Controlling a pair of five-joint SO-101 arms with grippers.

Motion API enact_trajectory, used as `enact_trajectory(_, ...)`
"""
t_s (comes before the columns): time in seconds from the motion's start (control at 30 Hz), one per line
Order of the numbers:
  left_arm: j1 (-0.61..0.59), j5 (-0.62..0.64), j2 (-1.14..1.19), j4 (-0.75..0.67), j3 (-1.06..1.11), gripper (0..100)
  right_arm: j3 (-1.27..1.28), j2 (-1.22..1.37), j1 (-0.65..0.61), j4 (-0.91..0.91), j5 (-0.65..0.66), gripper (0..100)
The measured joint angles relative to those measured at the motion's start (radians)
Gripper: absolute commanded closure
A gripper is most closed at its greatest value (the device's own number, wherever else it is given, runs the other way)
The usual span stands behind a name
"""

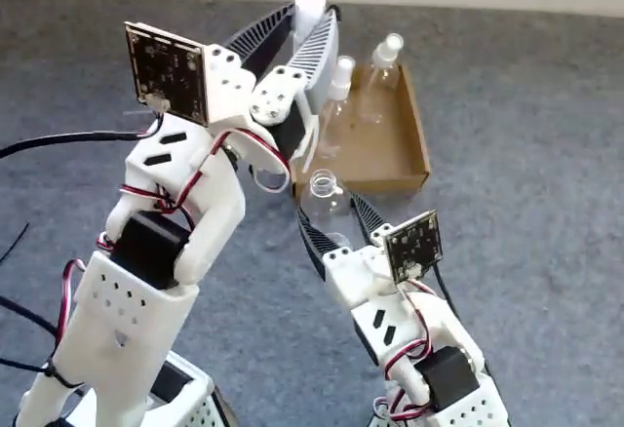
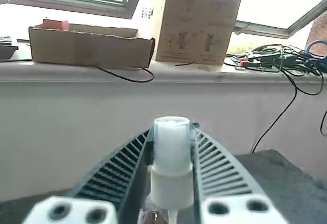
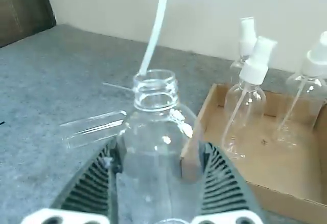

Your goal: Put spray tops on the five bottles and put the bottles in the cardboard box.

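A white spray top (image 2: 171,155) is being clamped between the fingers of the left end effector (image 2: 172,132), which are closed in against its sides. Its dip tube (image 3: 153,29) is being hung down to the neck rim of an open bottle (image 3: 153,127); whether the tip is inside cannot be told. The open bottle is being gripped upright around its body by the right end effector (image 3: 158,152), just beside the front wall of the cardboard box (image 1: 419,144). Three capped bottles (image 3: 244,101) are being kept upright inside the box. A clear plastic tube (image 3: 94,127) is being left lying on its side on the grey bench (image 1: 526,105) nearby.
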Motion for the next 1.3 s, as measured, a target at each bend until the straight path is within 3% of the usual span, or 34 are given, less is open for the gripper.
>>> enact_trajectory(0.53,0.066,0.0,0.0,0.0,-0.025,96,0.0,0.0,0.0,0.0,0.0,99.5)
enact_trajectory(0.73,0.068,0.0,-0.034,0.0,0.121,96,0.0,0.0,0.0,0.0,0.0,99.5)
enact_trajectory(1.07,0.074,-0.037,-0.313,0.083,0.48,96,0.0,0.0,0.009,0.0,0.0,99.5)
enact_trajectory(1.3,0.08,-0.061,-0.321,0.084,0.543,85,0.0,0.0,0.009,0.005,0.0,99.5)
